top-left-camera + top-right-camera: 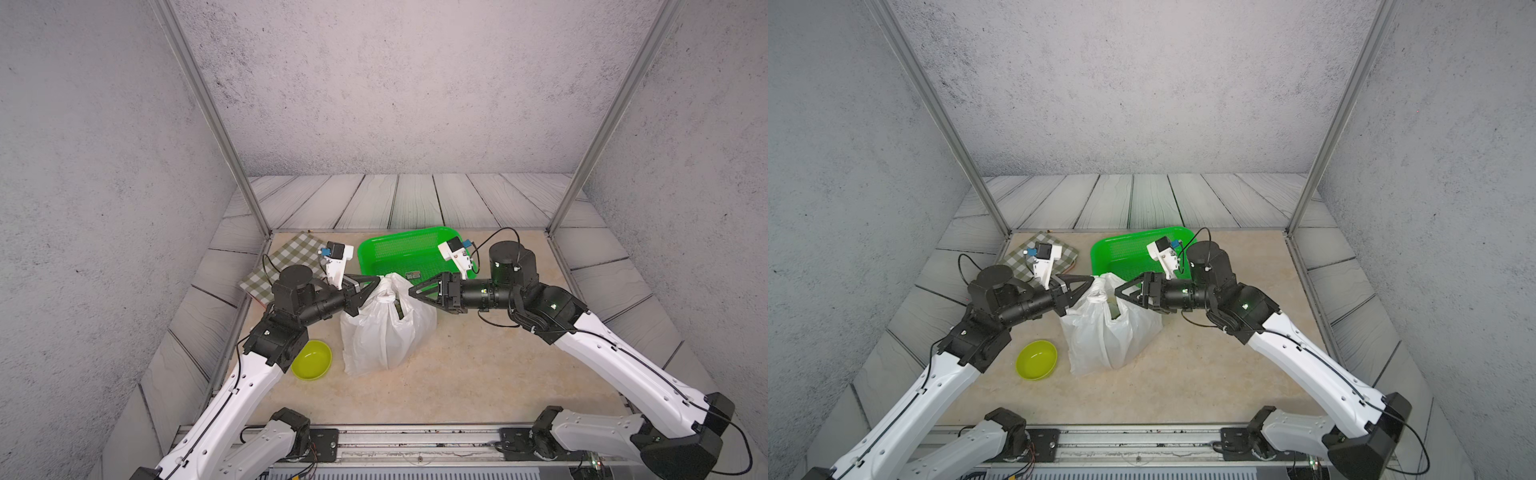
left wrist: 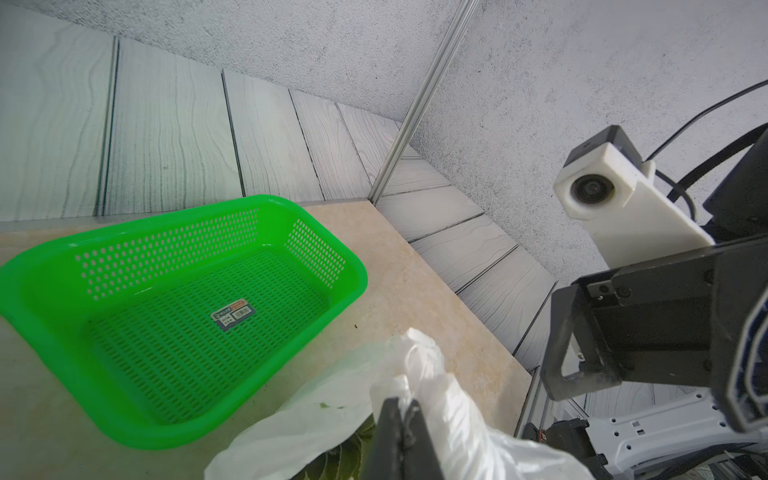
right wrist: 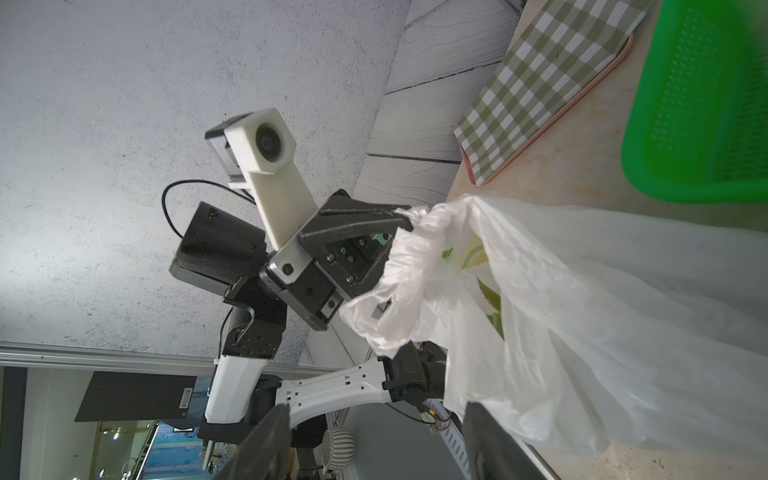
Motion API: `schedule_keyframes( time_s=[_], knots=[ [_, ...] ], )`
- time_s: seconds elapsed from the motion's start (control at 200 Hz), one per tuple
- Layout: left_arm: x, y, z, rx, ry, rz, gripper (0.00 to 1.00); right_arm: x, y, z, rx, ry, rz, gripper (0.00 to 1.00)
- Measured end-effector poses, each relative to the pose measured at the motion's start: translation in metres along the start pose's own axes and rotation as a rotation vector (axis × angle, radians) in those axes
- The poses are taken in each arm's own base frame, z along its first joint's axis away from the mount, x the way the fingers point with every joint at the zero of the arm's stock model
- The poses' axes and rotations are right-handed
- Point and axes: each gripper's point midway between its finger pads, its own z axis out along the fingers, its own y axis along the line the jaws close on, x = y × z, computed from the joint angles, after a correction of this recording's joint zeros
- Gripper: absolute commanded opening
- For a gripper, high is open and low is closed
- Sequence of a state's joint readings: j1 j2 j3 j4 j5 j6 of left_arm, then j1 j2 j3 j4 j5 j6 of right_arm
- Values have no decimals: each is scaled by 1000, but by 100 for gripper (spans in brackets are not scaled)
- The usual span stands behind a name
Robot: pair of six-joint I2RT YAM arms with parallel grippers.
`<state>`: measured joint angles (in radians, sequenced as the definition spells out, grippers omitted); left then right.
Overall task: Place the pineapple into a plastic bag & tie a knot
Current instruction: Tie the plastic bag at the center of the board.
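The white translucent plastic bag (image 1: 386, 332) stands upright mid-table, seen in both top views (image 1: 1104, 332). Its handle strips are twisted into a small knot (image 1: 387, 296) at the top. Green pineapple leaves (image 2: 347, 451) show through the bag's mouth; the fruit itself is hidden inside. My left gripper (image 1: 378, 277) is at the bag's top left, shut on a white handle strip (image 2: 405, 384) just beside the knot. To the right of the bag's top, my right gripper (image 1: 410, 291) is open. Nothing lies between its fingers (image 3: 274, 432); the bag's film hangs just beside one of them.
An empty green perforated basket (image 1: 386, 245) sits right behind the bag. A lime bowl (image 1: 311, 359) stands left of the bag, by the left arm. A green checked cloth on a board (image 1: 286, 259) lies at the back left. Metal frame posts edge the table.
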<state>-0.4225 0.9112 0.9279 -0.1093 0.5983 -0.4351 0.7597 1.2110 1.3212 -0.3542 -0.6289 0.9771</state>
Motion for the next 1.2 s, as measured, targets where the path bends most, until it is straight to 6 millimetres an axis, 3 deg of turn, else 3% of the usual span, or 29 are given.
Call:
schedule_keyframes(
  time_s=[0.2, 0.38, 0.585, 0.731, 0.986, 1.141, 1.196],
  knots=[
    [2, -5, 1, 11, 14, 16, 0, -5, -1, 23, 7, 31, 47, 67],
    [3, -8, 1, 17, 19, 28, 0, 3, -13, 38, 38, 71, 91, 65],
    [4, -10, 1, 22, 26, 34, 0, 17, -11, 52, 35, 121, 93, 58],
    [5, -11, 1, 20, 31, 38, 0, 24, -9, 60, 35, 149, 92, 46],
    [5, -12, -1, 14, 39, 46, 0, 27, -9, 61, 36, 154, 77, 14],
    [3, -11, -3, -6, 47, 64, 0, 35, -24, 60, 70, 159, 68, 0],
    [2, -11, -5, -16, 51, 74, 0, 40, -31, 59, 87, 162, 69, 0]
  ],
)
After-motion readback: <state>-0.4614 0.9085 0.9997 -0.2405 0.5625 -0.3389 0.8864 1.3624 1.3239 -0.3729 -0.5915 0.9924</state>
